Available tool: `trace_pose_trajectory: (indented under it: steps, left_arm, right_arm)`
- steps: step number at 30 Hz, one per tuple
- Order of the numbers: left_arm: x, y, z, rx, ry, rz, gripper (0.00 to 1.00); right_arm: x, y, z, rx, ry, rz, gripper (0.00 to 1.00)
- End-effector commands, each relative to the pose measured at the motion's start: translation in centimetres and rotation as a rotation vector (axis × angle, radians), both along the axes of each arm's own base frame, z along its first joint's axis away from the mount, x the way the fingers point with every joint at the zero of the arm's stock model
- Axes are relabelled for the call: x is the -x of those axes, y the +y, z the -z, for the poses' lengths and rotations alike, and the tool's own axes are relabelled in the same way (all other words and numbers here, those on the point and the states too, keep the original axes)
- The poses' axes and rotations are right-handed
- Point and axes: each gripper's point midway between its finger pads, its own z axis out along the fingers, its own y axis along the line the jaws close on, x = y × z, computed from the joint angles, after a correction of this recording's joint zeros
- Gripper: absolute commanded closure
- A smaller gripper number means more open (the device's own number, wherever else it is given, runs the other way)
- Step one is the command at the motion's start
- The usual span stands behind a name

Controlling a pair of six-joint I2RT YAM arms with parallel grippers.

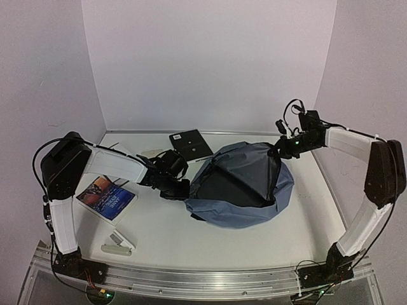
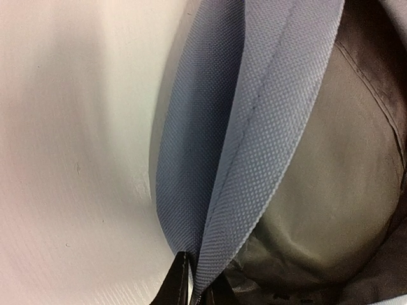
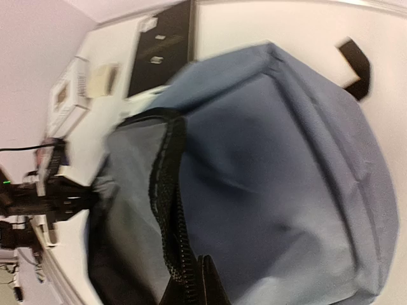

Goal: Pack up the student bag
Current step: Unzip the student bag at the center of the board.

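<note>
left gripper (image 2: pixel 194 281), right gripper (image 3: pixel 193 284) pinch student bag (image 1: pixel 245 208) rim

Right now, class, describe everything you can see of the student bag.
The student bag is soft blue-grey woven fabric with a dark grey lining, a black zipper along its opening and a black strap. It lies slumped on the white table, its mouth spread wide open. The left end effector pinches its left rim; the right end effector appears to grip the zippered far-right edge.
</note>
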Motion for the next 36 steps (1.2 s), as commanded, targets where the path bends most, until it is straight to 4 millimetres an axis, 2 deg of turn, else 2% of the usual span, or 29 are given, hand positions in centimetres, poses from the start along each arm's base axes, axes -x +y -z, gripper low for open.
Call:
trace_pose_trajectory:
  steps: [1,5,8,12,13,16,20,22,24,28,32,36]
  left_arm:
    - [-0.5,2.3,1.2,-0.094,0.009,-0.018,0.91]
    - [-1.1,1.6,1.4,-0.087,0.011,0.009,0.9]
    - [-2.0,0.5,1.7,-0.09,0.007,0.039,0.9]
    - [-3.8,-1.6,1.5,-0.087,-0.014,0.076,0.9]
    - [-4.3,-2.3,1.1,-0.081,-0.025,0.09,0.9]
    - [-5.5,-3.2,0.8,-0.081,-0.038,0.106,0.86]
    - [-6.0,-3.0,-0.1,-0.065,-0.043,0.101,0.78]
    - [-5.9,-2.5,-1.5,-0.057,-0.058,0.089,0.7]
    - [-5.6,-1.9,-3.0,-0.041,-0.071,0.08,0.59]
    - [-4.8,-0.9,-7.7,0.034,-0.121,0.059,0.4]
    - [-4.7,1.0,-11.4,0.084,-0.163,0.003,0.23]
    - [-5.6,5.3,-12.6,0.094,-0.165,-0.127,0.05]
  right_arm:
    - [-2.3,-3.1,2.7,0.158,-0.074,0.008,1.0]
    - [0.5,-3.3,8.0,0.178,0.05,-0.026,1.0]
    - [2.6,-3.7,10.6,0.198,0.117,-0.04,0.98]
    - [4.1,-4.2,11.7,0.225,0.146,-0.04,0.93]
    - [4.5,-4.3,11.7,0.223,0.15,-0.041,0.89]
    - [4.4,-4.3,11.3,0.222,0.141,-0.033,0.77]
    - [2.3,-5.0,9.3,0.257,0.077,0.008,0.59]
    - [0.8,-5.7,7.9,0.282,0.03,0.036,0.44]
    - [-0.3,-6.3,6.7,0.31,-0.014,0.053,0.34]
    - [-2.0,-6.6,4.7,0.343,-0.089,0.048,0.26]
    - [-2.9,-6.3,3.8,0.33,-0.106,0.043,0.19]
    - [-2.3,-5.1,1.5,0.252,-0.132,0.023,0.06]
